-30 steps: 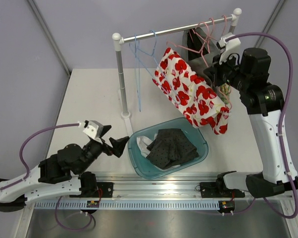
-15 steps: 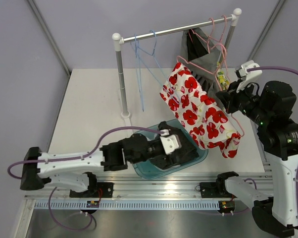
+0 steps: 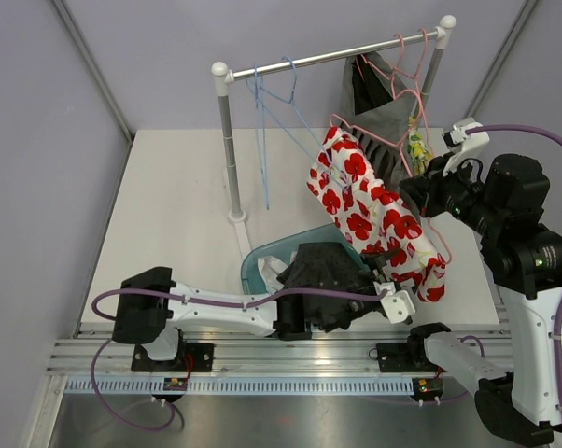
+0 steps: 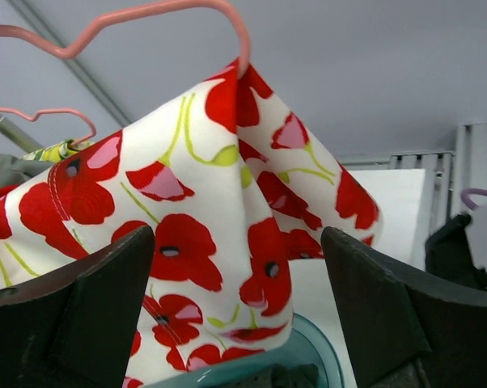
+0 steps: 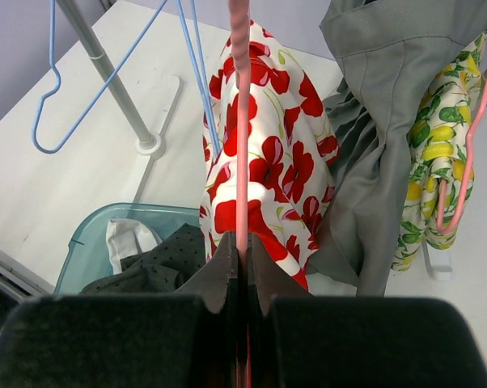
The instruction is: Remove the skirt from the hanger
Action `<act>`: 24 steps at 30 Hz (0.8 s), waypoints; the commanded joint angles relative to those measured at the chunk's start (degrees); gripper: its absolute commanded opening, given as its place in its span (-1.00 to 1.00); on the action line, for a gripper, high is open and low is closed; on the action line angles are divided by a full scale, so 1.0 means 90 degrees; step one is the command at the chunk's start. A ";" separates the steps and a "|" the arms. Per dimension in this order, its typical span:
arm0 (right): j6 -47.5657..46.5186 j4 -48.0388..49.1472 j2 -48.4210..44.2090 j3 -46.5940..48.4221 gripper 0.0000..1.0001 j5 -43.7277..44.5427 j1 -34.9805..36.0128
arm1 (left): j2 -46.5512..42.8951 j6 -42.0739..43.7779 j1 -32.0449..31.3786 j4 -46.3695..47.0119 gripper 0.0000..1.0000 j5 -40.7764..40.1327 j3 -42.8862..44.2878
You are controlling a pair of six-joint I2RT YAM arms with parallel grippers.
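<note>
Only part of the skirt reads clearly. White with red poppies, it hangs on a pink hanger held away from the rail of the rack. It slants down to above the right rim of the basin, clear of the counter. Its lower end comes down just beside the left pincer, whose dark fingers are hard to separate from the dark clothes in the basin. In the left wrist view that pincer stands wide apart with nothing in it. The skirt's folded corner hangs ahead of the gap, and I cannot tell whether cloth touches either finger. The right pincer is closed tight on the hanger's wire, its body cut off by the lower frame edge.

Counted: one skirt and one basin. Two blue hangers hang bare on the rail, as far as I can tell. One grey garment and one lemon-print garment hang on further pink hangers, whose number is unclear where the hooks overlap.

Open counter lies left of the post and behind the basin. On the right, the skirt, the grey garment and the right pincer crowd together.
</note>
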 commanded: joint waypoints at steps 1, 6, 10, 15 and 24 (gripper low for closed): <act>0.0190 0.0591 -0.0094 0.0089 -1.00 -0.0260 -0.0065 | 0.0263 0.0130 0.0025 0.0890 0.60 -0.0659 0.0552; 0.0258 0.0571 -0.0064 0.0167 -1.00 -0.0445 -0.0172 | 0.0868 0.0451 0.0035 0.1288 0.31 -0.1391 0.0943; 0.0278 0.0571 -0.0074 0.0187 -1.00 -0.0475 -0.0221 | 0.1045 0.0608 0.0094 0.1437 -0.21 -0.1558 0.1207; -0.0209 0.0513 -0.0172 0.0031 -1.00 0.0090 -0.0241 | 0.0374 0.0160 0.0074 0.0852 -1.00 -0.1208 0.1091; -0.1060 0.0961 -0.0533 -0.1150 -1.00 0.0950 -0.0241 | -0.1912 -0.1150 0.0055 -0.2087 -1.00 0.0248 0.1686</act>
